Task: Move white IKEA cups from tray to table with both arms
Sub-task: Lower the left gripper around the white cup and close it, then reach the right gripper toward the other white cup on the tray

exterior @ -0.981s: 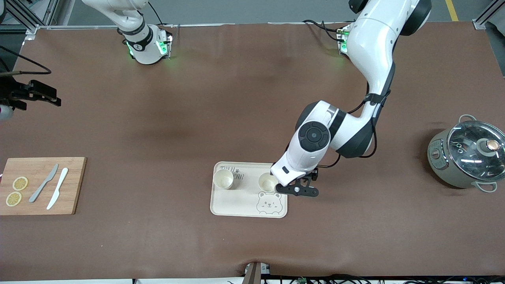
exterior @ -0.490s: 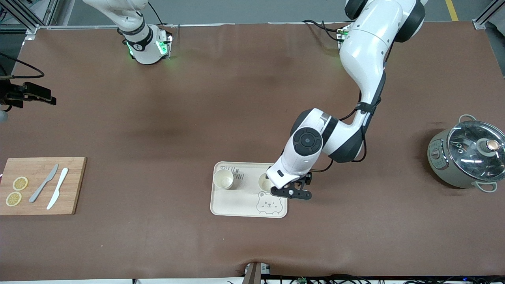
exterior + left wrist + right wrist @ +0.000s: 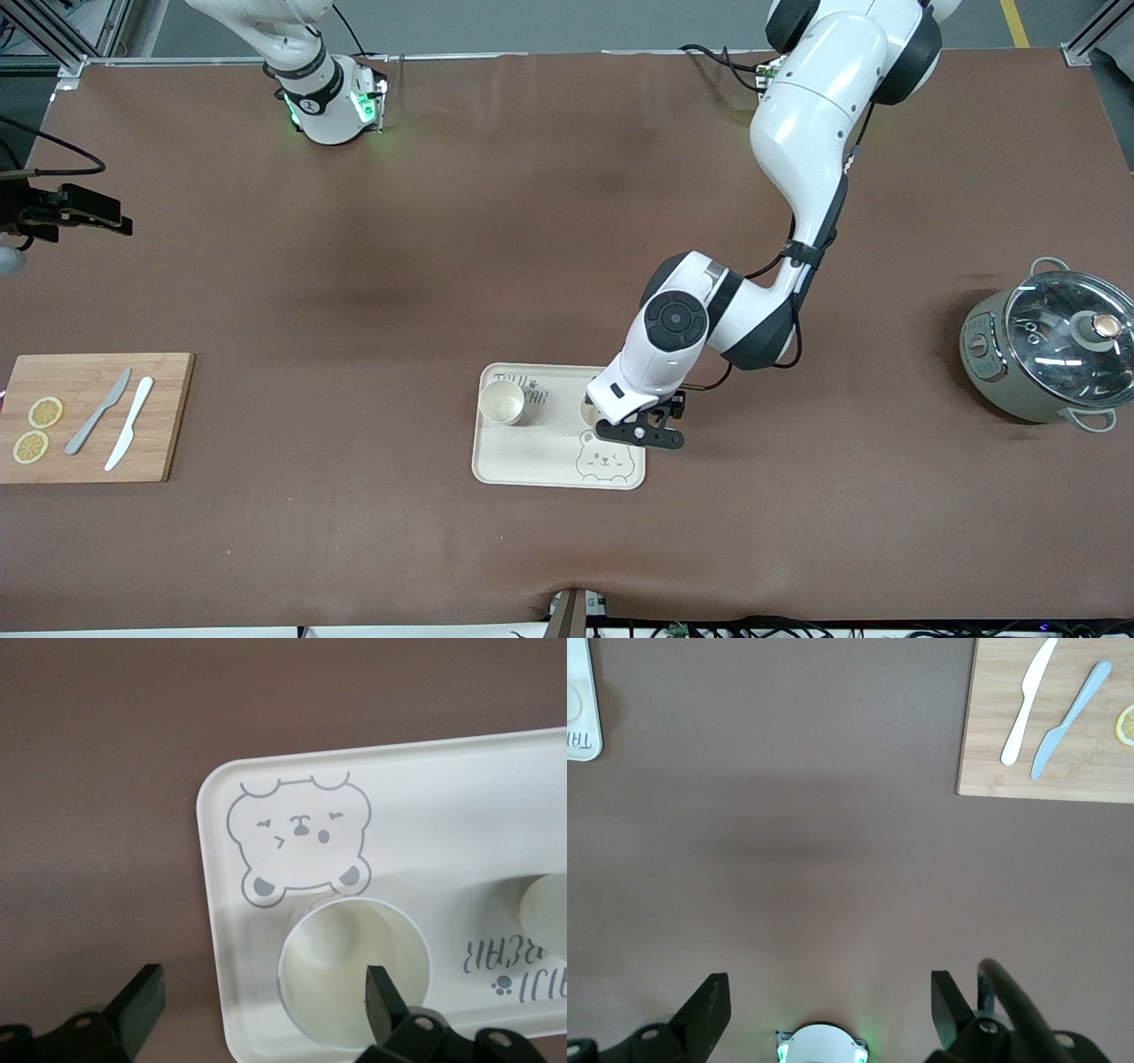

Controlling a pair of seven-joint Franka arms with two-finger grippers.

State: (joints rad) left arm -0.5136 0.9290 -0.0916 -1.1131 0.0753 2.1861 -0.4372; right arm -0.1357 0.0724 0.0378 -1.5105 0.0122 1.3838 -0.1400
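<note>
Two white cups stand on the cream bear-print tray (image 3: 532,461). One cup (image 3: 501,401) stands free toward the right arm's end. The other cup (image 3: 588,410) is partly covered by my left gripper (image 3: 631,429). In the left wrist view my left gripper (image 3: 261,1010) is open. One finger (image 3: 383,999) is over this cup's mouth (image 3: 341,966) and the other finger (image 3: 142,1003) is over the table past the tray's rim (image 3: 205,904). The first cup (image 3: 545,912) shows at the edge. My right gripper (image 3: 828,1010) is open and empty, high above its own base (image 3: 822,1047).
A wooden cutting board (image 3: 93,416) with two knives and lemon slices lies at the right arm's end; it also shows in the right wrist view (image 3: 1045,735). A grey pot with a glass lid (image 3: 1050,350) stands at the left arm's end.
My left gripper has moved toward the right arm's end, from beside the tray's edge to over the cup, still open. The right arm has barely shifted.
</note>
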